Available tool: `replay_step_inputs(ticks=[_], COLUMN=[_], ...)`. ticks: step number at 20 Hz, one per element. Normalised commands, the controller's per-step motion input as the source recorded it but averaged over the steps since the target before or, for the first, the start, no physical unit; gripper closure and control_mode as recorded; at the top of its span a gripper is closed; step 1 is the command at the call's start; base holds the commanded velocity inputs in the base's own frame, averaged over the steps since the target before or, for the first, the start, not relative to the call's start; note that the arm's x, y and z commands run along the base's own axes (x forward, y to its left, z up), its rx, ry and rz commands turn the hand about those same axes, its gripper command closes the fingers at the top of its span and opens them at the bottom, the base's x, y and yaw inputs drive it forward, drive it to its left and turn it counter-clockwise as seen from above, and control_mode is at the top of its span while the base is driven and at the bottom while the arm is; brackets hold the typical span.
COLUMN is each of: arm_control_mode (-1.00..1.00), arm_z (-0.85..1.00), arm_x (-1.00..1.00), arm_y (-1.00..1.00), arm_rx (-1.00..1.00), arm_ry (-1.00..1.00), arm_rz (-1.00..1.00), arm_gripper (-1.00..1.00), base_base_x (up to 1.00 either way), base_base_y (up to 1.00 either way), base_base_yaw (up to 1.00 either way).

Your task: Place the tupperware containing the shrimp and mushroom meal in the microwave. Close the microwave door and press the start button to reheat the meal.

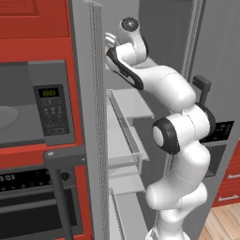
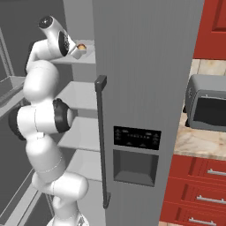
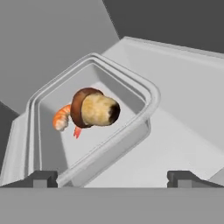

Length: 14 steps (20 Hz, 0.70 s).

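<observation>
Inside the open grey refrigerator point(image 2: 145, 66), on an upper white shelf point(image 3: 183, 131), sits the small clear rectangular plastic tupperware point(image 3: 144, 94) with a flared rim and rounded corners. It holds the shrimp and mushroom meal point(image 3: 89, 111): a round brown mushroom lying on its side with an orange-pink shrimp just behind it, both touching the tray floor. The white arm's two-finger gripper point(image 3: 113, 177) hovers just in front of the tupperware, its dark fingertips point(image 3: 41, 177) spread wide apart, one near the tray's close corner and the other over bare shelf, gripping nothing. In the right base view the tray shows as a small orange-brown spot past the hand, set back from the shelf's front edge. Left of the refrigerator, framed by red cabinetry, is the wide grey microwave point(image 1: 51, 101) with its dark keypad panel and green-digit display; its cavity appears open, with a round plate inside.
</observation>
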Motion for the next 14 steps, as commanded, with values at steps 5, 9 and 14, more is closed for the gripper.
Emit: replay_step_inputs(ticks=[5, 9, 14], arm_control_mode=[-1.0, -1.0, -1.0], arm_z=[0.0, 0.0, 0.0], arm_x=[0.29, 0.41, 0.4], arm_y=[0.04, 0.0, 0.03], arm_rx=[0.02, 0.04, 0.01], arm_ry=[0.11, 0.12, 0.05], arm_rz=[-0.03, -0.03, -0.03], arm_gripper=[-1.0, -1.0, -1.0], base_base_x=[0.0, 0.0, 0.0], base_base_y=[0.0, 0.0, 0.0], base_base_yaw=[0.0, 0.0, 0.0])
